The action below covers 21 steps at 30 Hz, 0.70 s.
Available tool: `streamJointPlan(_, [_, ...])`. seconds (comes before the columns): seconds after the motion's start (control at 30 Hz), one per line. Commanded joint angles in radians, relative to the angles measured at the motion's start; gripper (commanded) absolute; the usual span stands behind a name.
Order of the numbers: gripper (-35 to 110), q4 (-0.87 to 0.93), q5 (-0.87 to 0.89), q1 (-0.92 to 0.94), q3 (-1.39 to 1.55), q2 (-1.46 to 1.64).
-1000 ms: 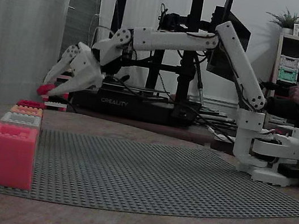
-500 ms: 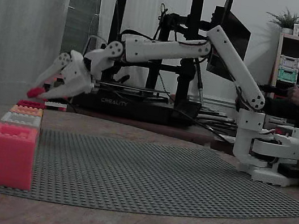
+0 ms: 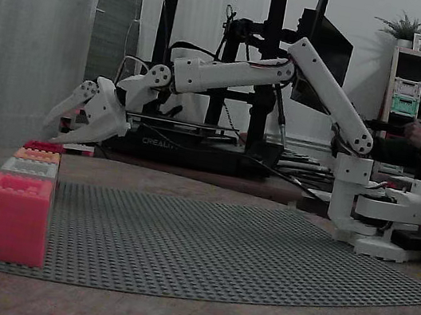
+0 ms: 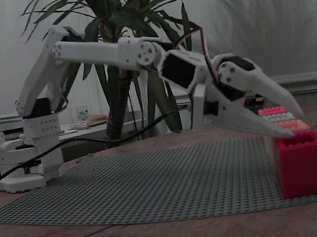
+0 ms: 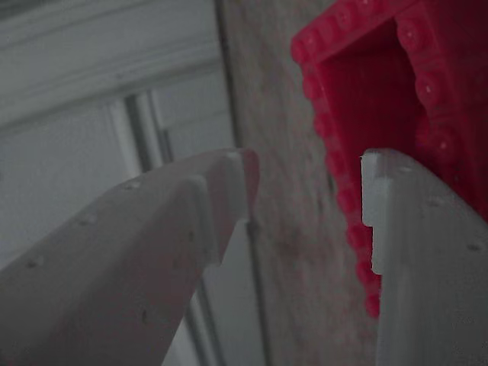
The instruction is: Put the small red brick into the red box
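Red box (image 4: 303, 164): deep crimson, built of studded bricks, square and open-topped. Stands upright on a corner of the grey baseplate (image 4: 155, 183), at the end of the row of boxes along that plate's edge. From the wrist view, a studded rim around a dark hollow, inside too dim to read.

Four brick boxes in a row: one red box (image 4: 302, 163), one orange, one grey, one pink (image 3: 14, 217), one grey baseplate (image 3: 244, 248)
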Motion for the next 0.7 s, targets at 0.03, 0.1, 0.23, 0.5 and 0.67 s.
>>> streamJointPlan(0.03, [12, -0.015, -0.012, -0.002, -0.063, 0.069])
streamJointPlan(0.1, [8, -0.025, -0.011, -0.006, -0.025, 0.109])
streamJointPlan(0.23, [0, -0.08, -0.041, -0.038, 0.178, 0.31])
streamJointPlan(0.5, [0, 0.118, -0.114, -0.143, 0.572, 0.792])
streamJointPlan(0.67, [0, 0.262, -0.167, -0.222, 0.95, 1.104])
